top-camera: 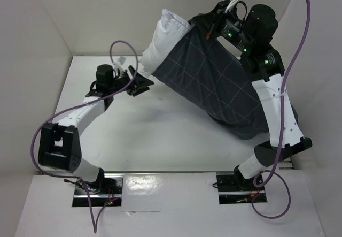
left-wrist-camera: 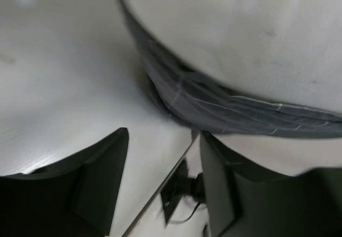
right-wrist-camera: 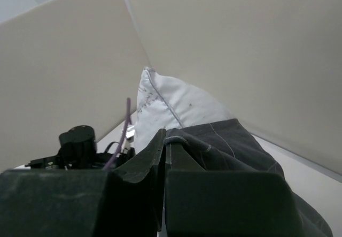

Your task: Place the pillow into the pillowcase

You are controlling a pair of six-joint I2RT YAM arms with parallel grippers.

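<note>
Left end effector [top-camera: 140,85]: jaws apart, holding nothing, low over the counter [top-camera: 160,135], just beside the pillowcase [top-camera: 214,82] mouth. Right end effector [top-camera: 212,27]: clamped on the pillowcase hem, held high. Pillow [top-camera: 163,33]: mostly sheathed, far end protruding. Recommended: pinch the slack lower hem with the left end effector, then draw both hem sides evenly over the exposed end.
</note>
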